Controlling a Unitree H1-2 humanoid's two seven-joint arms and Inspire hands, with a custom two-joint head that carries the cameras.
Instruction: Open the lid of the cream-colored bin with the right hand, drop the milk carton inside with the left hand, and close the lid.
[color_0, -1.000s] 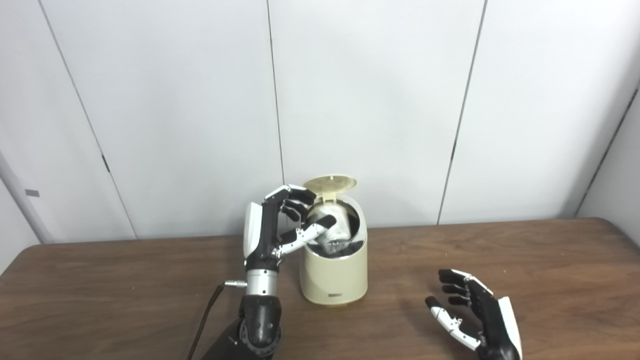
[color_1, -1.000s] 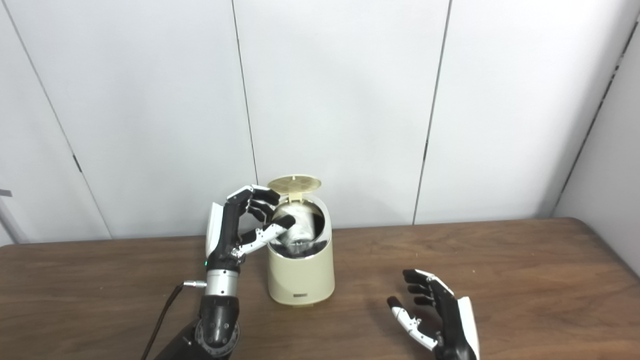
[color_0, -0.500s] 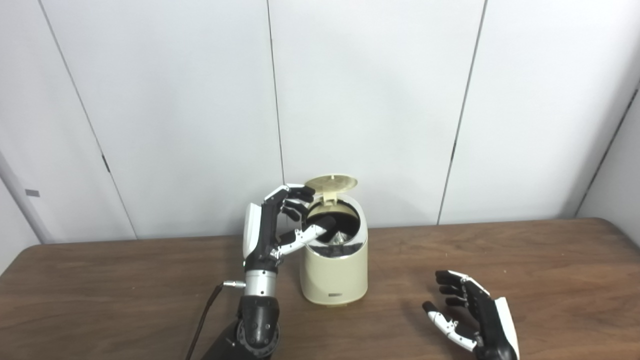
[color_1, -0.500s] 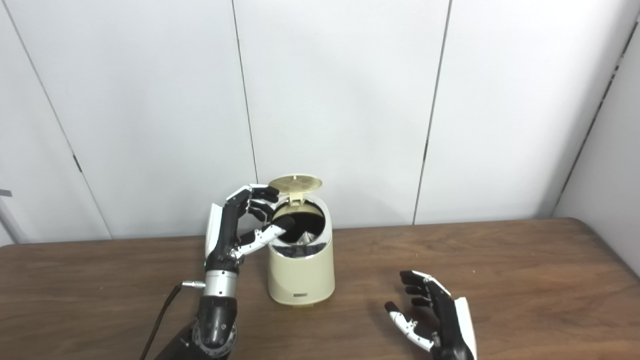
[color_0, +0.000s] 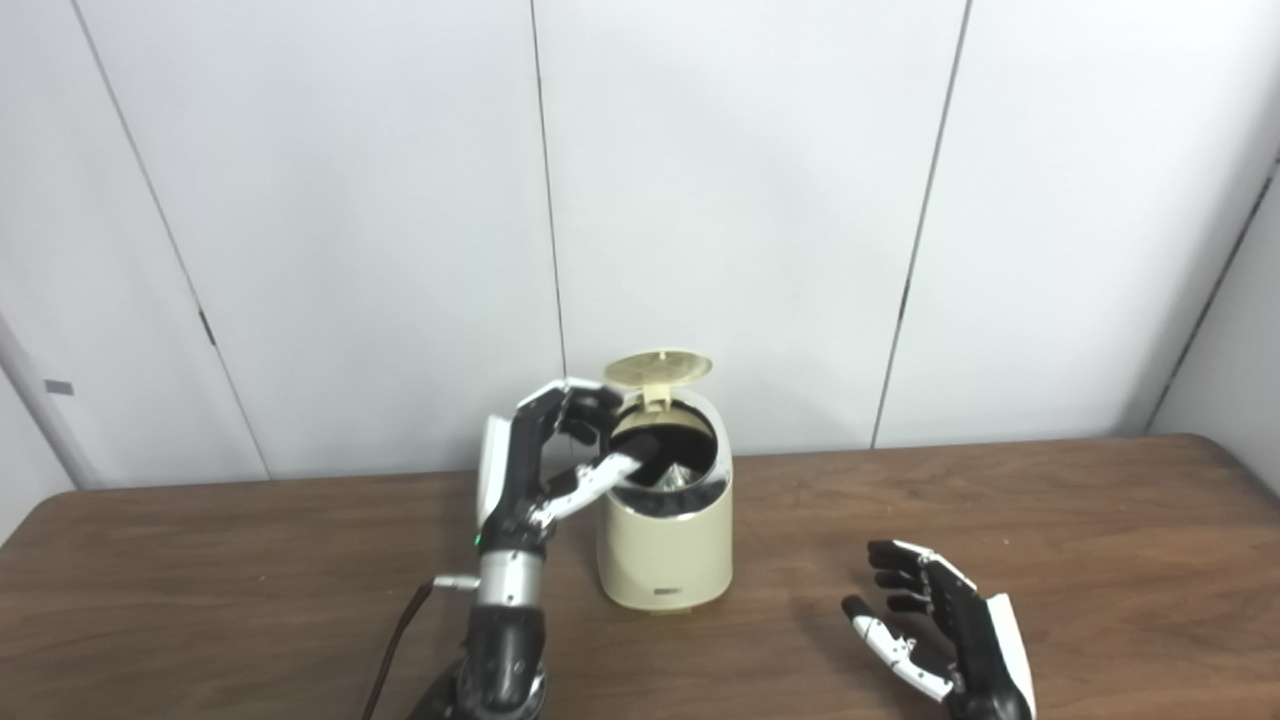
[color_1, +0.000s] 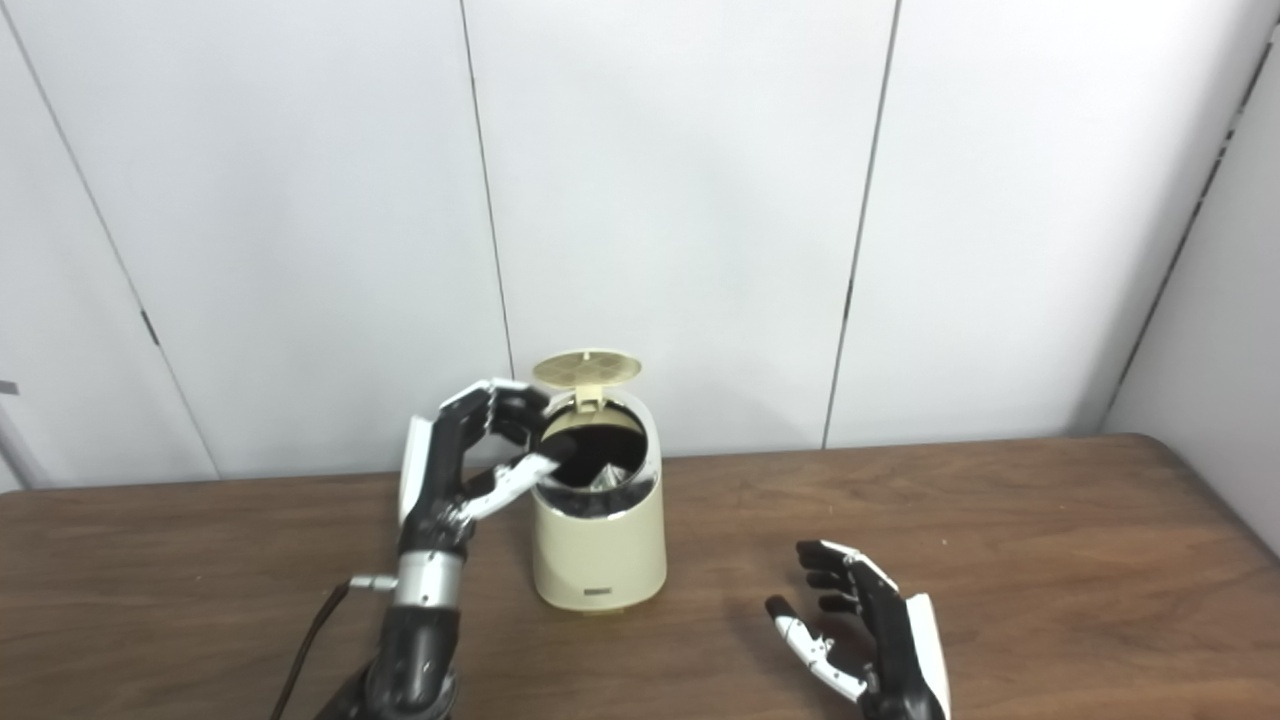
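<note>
My left hand (color_0: 545, 455) is empty, fingers spread over the bin (color_0: 664, 540). My right hand (color_0: 945, 630) rests open. The lid (color_0: 658, 366) could hit my thumb when closing.

Left hand (color_0: 545, 450) empty at rim of bin (color_0: 664, 545); lid (color_0: 658, 366) up; right hand (color_0: 945, 635) open on table (color_0: 200, 590).

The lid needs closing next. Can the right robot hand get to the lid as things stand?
Probably yes. The right robot hand is open and empty, with bare table between it and the bin. The left robot hand sits on the lid's other side.
</note>
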